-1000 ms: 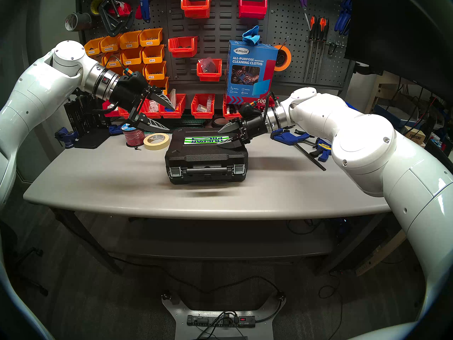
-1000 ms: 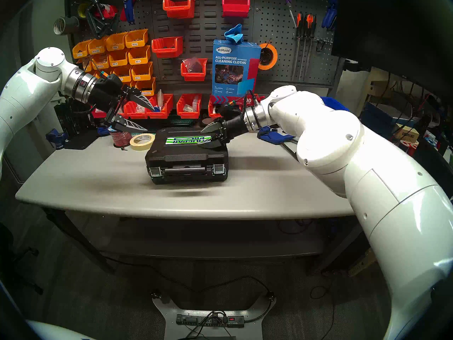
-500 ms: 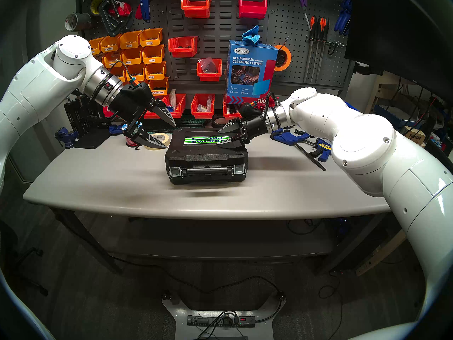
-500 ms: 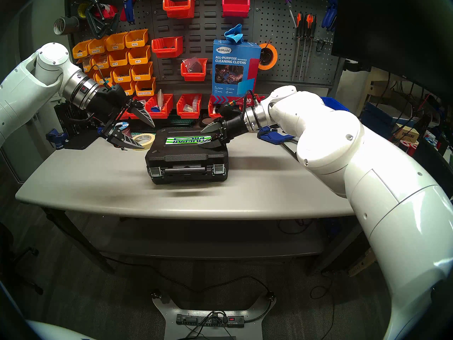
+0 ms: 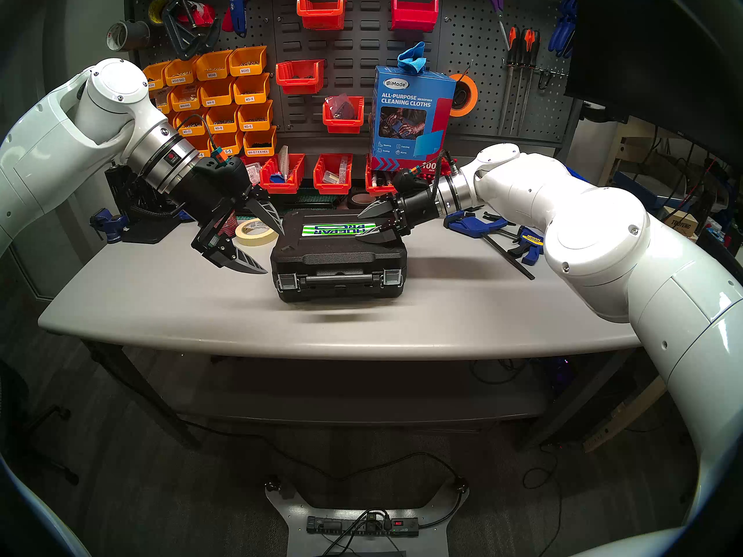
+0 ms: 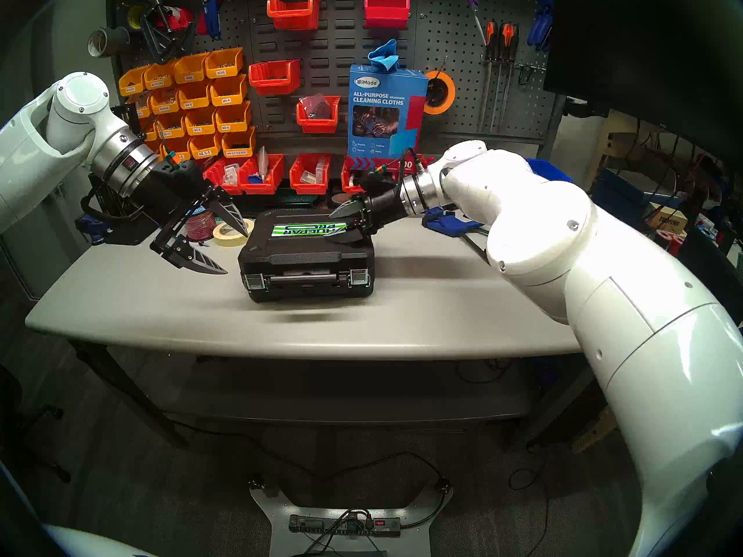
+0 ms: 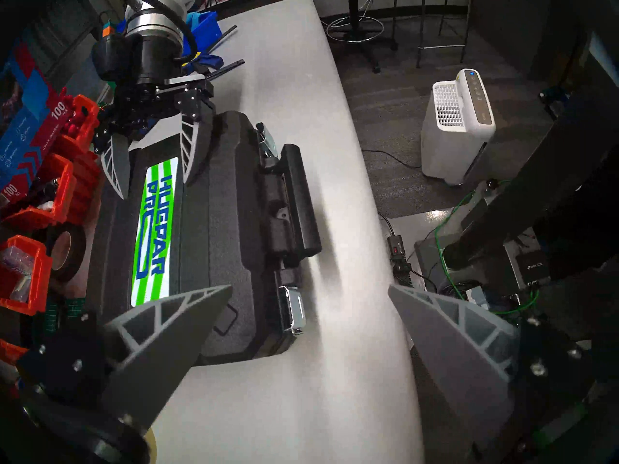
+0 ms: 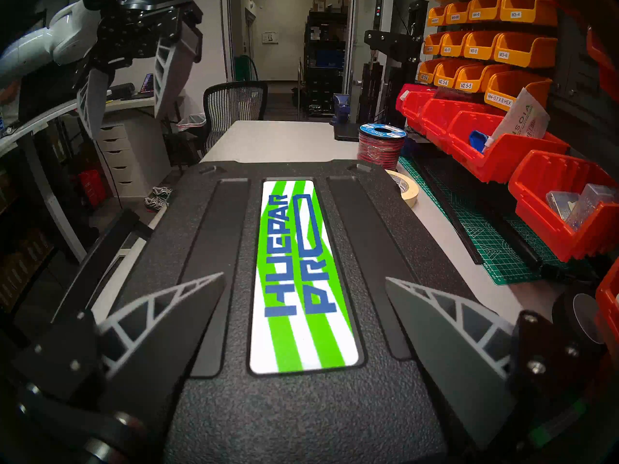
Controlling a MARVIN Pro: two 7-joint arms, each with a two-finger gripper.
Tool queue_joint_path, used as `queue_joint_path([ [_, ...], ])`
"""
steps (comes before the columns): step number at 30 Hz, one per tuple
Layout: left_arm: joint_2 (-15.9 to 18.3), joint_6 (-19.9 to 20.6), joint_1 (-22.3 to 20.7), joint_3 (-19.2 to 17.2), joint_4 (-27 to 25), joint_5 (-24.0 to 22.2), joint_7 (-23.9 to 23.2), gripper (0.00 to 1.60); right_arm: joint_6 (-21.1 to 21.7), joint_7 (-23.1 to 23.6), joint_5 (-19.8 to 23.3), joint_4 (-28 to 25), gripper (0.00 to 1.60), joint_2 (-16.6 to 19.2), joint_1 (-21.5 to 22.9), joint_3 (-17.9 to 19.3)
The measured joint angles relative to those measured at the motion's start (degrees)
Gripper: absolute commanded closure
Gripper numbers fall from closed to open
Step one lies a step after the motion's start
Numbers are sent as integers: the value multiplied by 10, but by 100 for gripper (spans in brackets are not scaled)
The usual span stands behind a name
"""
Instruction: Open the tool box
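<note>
The black tool box [image 5: 337,258] lies flat on the grey table [image 5: 161,295] with its lid down and its striped label [image 5: 337,230] facing up. Two silver latches [image 5: 286,282] [image 5: 392,278] flank the bar handle [image 5: 337,281] on the front. My left gripper [image 5: 273,251] is open and empty, just off the box's front-left corner. In the left wrist view [image 7: 311,287] the near latch [image 7: 293,311] sits between its fingers. My right gripper [image 5: 358,228] is open and low over the lid's right end, its fingers either side of the label [image 8: 304,279].
A masking tape roll [image 5: 257,232] and a wire spool [image 8: 382,142] sit behind the left gripper. Blue bar clamps [image 5: 494,230] lie on the right of the table. Red bins [image 5: 333,174] and the blue cleaning-cloths box [image 5: 410,118] stand along the back.
My left gripper has come down and forward, from above the tape roll to beside the tool box's front-left corner, staying open. The right gripper and the tool box have not moved.
</note>
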Motion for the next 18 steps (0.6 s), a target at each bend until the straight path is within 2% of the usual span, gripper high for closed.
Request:
queue_joint_path([
  [8, 19, 25, -8, 21, -45, 41, 0, 0, 0, 0, 1, 0, 0, 0, 0, -1],
  [18, 24, 51, -12, 30, -81, 63, 11, 0, 0, 0, 3, 0, 0, 0, 0, -3],
])
